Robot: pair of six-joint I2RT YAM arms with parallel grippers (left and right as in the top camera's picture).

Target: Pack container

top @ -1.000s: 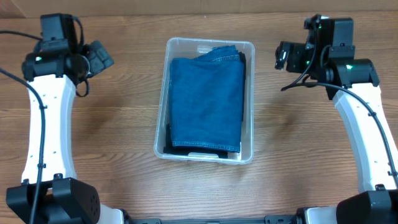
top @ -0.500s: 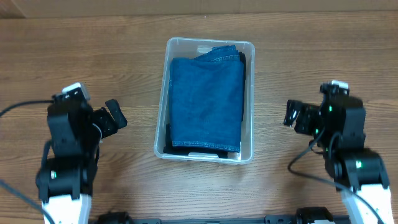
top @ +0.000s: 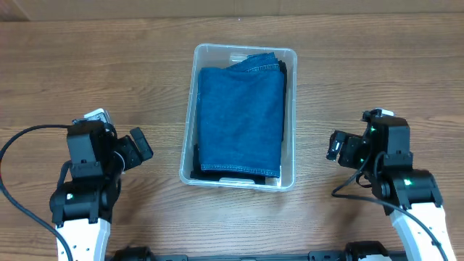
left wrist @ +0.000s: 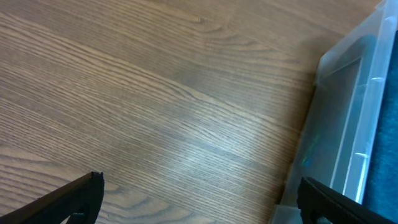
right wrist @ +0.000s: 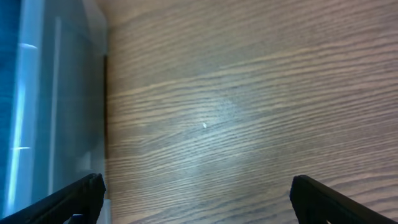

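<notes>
The clear plastic container (top: 290,116) sits in the middle of the wooden table and holds folded blue denim (top: 241,119) on top of a dark garment. Its wall shows at the right edge of the left wrist view (left wrist: 348,118) and at the left edge of the right wrist view (right wrist: 56,106). My left gripper (top: 138,147) is open and empty, left of the container's near corner; in the left wrist view (left wrist: 199,196) it hangs over bare wood. My right gripper (top: 335,145) is open and empty, right of the container; in the right wrist view (right wrist: 196,196) it too is over bare wood.
Both arms are pulled back near the table's front edge, cables trailing beside them. A pale strip (top: 217,7) runs along the table's far edge.
Both arms have drawn back from the far side of the table toward the front edge. The container and its contents have not moved.
</notes>
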